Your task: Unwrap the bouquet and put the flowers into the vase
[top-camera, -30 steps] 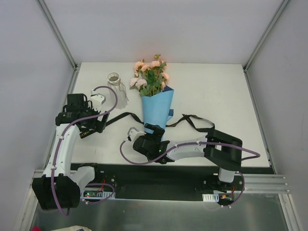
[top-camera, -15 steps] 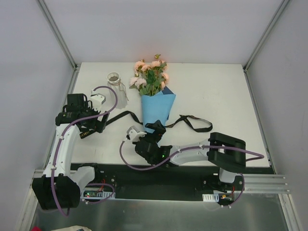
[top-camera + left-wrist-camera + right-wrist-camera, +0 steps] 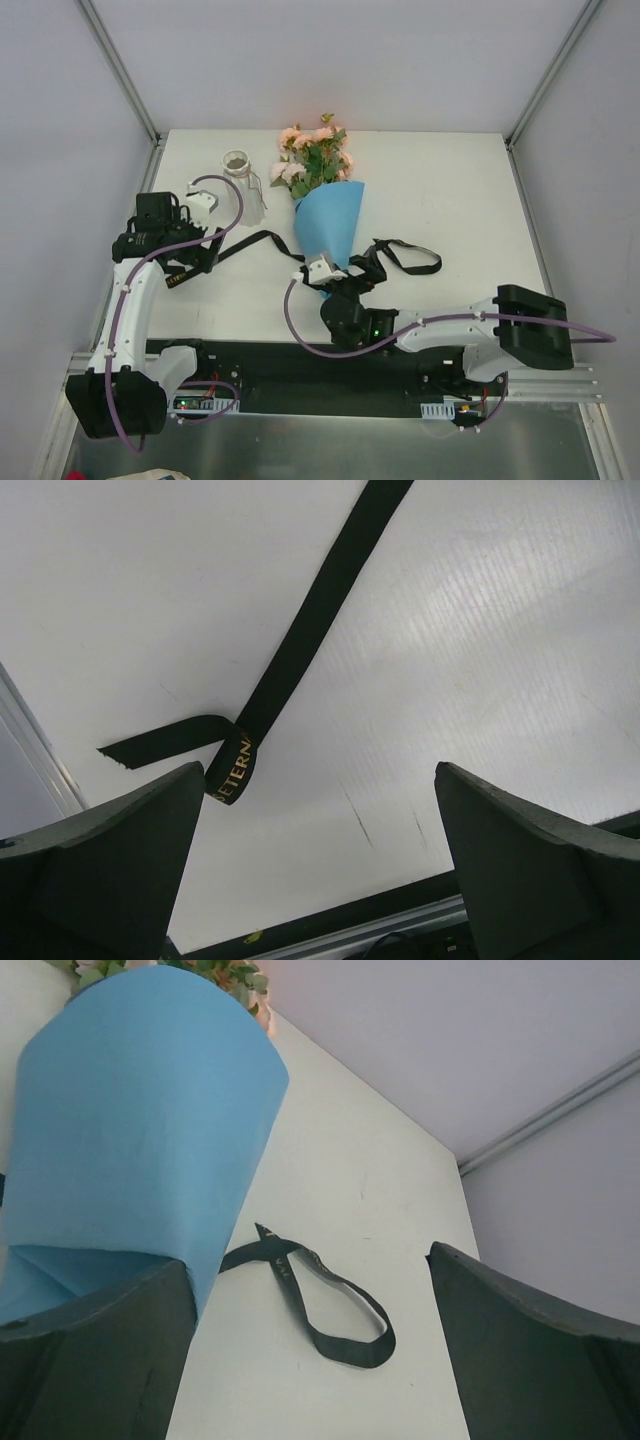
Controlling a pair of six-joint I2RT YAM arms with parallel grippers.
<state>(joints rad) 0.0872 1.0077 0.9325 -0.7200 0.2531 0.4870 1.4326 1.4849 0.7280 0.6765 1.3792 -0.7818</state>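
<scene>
Right gripper [image 3: 340, 272] is nearest me. Its jaws are wide apart with nothing in them, moving up and away by the narrow end of the bouquet [image 3: 328, 222]. In the wrist view the blue paper [image 3: 130, 1130] sits just past its left finger.

Left gripper [image 3: 320, 770] is likewise spread and empty, hovering above the loose tail of the black ribbon [image 3: 300, 630]. The ribbon is off the cone and trails over the table [image 3: 460, 190] on both sides of it. Can't tell whether it runs beneath the paper.

Risks, as I judge them:
- If I pinch only paper, the stems may ride along inside instead of coming free, and the sheet could crumple or tear.
- If I pinch too deep, I clamp stems and paper together and nothing unwraps.
- If the ribbon is caught under the cone, it could snag and swing the whole bundle.
- The flowers [image 3: 315, 155] lie at the far end, near the vase [image 3: 240, 175]. It is narrow, upright and looks light, so a leftward sweep of the cone could tip it.
</scene>
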